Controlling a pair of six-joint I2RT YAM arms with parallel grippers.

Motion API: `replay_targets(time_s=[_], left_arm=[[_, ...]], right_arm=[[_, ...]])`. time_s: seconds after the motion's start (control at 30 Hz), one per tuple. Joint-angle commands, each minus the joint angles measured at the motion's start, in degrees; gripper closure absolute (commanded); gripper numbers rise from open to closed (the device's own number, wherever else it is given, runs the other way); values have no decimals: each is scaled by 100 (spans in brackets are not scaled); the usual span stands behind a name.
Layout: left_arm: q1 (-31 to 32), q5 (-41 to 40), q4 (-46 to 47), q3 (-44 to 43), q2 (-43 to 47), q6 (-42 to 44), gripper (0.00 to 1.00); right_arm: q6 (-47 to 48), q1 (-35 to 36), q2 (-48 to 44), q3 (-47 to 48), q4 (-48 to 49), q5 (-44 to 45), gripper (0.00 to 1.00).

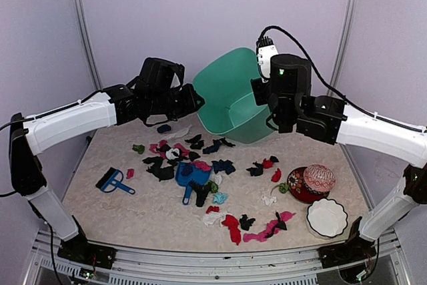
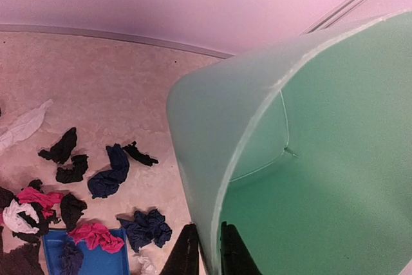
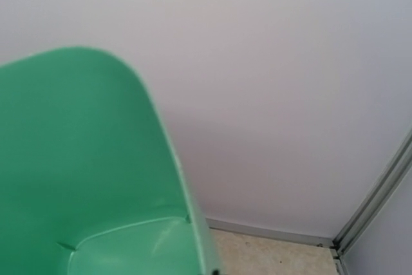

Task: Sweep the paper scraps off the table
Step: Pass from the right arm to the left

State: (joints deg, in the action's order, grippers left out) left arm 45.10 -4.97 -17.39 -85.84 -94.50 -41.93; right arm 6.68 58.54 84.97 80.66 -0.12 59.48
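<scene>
Table (image 1: pixel 147 211): beige; paper scraps (image 1: pixel 223 166) strewn from ctr to 5 o'clock, some on blue dustpan (image 1: pixel 189 175). Green bin (image 1: pixel 230 98): tilted at 12 o'clock, inside facing top cam. L gripper (image 2: pixel 209 252): jaws narrow, pinching bin rim at its 9 o'clock side. R gripper (image 1: pixel 260 93): at rim's 3 o'clock side; jaw state cannot be told. Brush (image 1: pixel 113 181): 8 o'clock.

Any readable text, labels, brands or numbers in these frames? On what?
No text can be read in any view.
The green bin, blue dustpan, brush, red-patterned bowl and white bowl: no visible print.
The paper scraps: too small to tell whether any carry print.
</scene>
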Motion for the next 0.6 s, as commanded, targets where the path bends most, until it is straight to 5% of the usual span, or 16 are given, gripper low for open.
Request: replay_targets(time_s=[0.0, 0.07, 0.33, 0.47, 0.57], left_arm=[[8, 24, 61, 41, -3, 121, 92], [-6, 20, 105, 36, 17, 144, 100], [-166, 64, 147, -40, 96, 147, 100], [-257, 41, 159, 10, 180, 65, 100], [-327, 10, 237, 84, 265, 26, 100]], right_arm=[[37, 166, -317, -203, 826, 198, 100], [-13, 190, -344, -263, 830, 193, 100], [-511, 268, -565, -204, 379, -341, 100], [-994, 267, -762, -106, -60, -1015, 78], [-1263, 271, -894, -5, -387, -1570, 52]])
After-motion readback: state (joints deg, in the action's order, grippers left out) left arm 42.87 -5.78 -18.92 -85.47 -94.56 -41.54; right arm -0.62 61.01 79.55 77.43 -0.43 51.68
